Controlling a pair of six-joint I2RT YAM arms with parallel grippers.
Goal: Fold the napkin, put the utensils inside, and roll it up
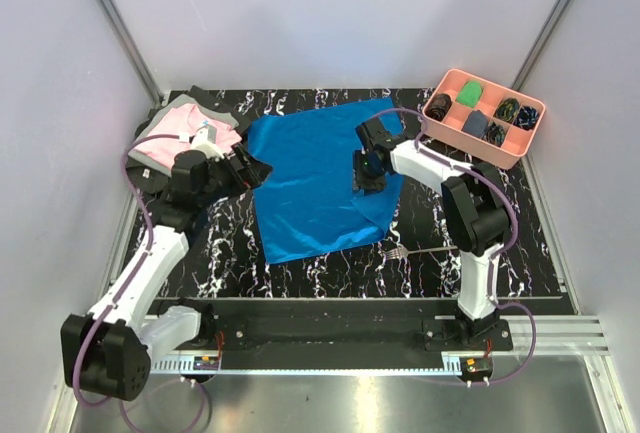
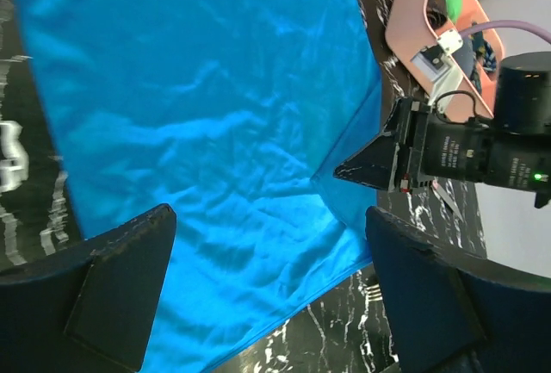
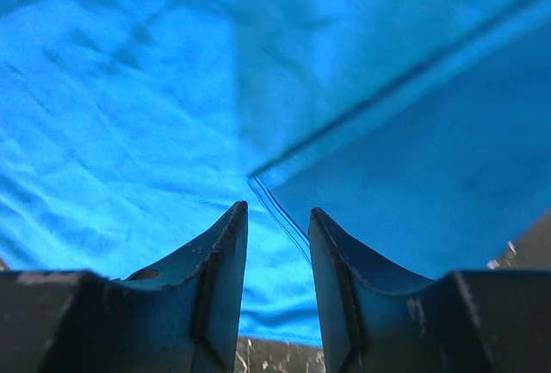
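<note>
Right pincer [image 1: 368,181] down at the napkin [image 1: 310,178], fingers [image 3: 215,287] narrowly apart and straddling the hem of a folded-over flap. Hem lying flat in the gap, corner of the flap just ahead of the tips, the darker blue flap itself off to this pincer's right and back toward its arm. Left pincer [image 1: 250,168] spread wide, hanging over the napkin's left edge, opposite the right pincer, fingers [image 2: 120,295] framing wrinkled satin below. Napkin spread over the black marbled counter [image 1: 300,273], under and between both pincers, one corner pointing back toward the arm bases. Fork [image 1: 405,252] on bare counter behind the right pincer, toward that arm's base, just off the napkin's near right corner, apart from both pincers. Pink tray [image 1: 475,150] beyond and to the right of the right pincer, well apart, small cloth bundles [image 1: 468,93] in its compartments. Folded pink shirt [image 1: 185,123] just outboard of the left pincer, partly under that arm.
</note>
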